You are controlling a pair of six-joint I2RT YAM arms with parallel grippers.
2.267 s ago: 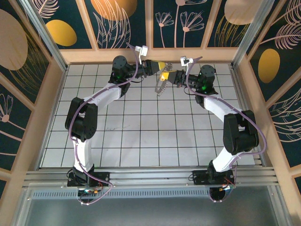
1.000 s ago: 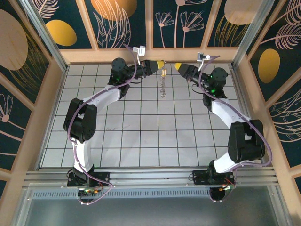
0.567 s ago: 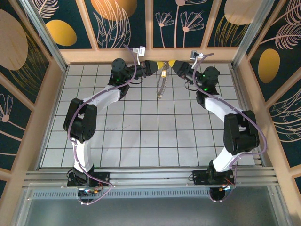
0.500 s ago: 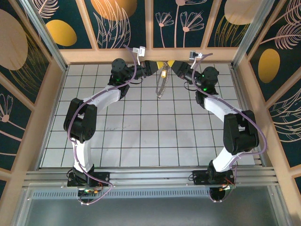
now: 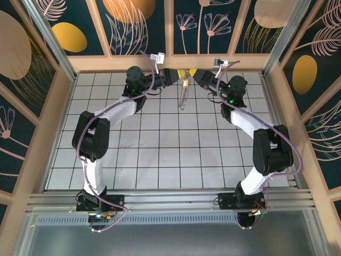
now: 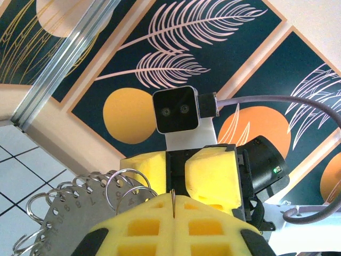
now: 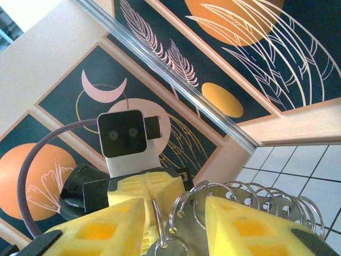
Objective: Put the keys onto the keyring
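The keyring hangs long and narrow from my left gripper near the back wall. Up close it is a silvery numbered plate carrying several wire rings. My left gripper is shut on one thin wire ring. A small brass-gold key shows at the top of the hanging keyring. My right gripper faces the left one tip to tip. In its own view the right gripper is open, its yellow fingers standing either side of the rings and plate without pressing them.
The wooden back wall runs just behind both grippers. The white tiled floor lies below the hanging keyring. Wooden side walls close in the left and right.
The right gripper has come in from the right until it meets the left gripper, around the top of the keyring, its jaws a little wider. The keyring has swung slightly. The left arm holds still.
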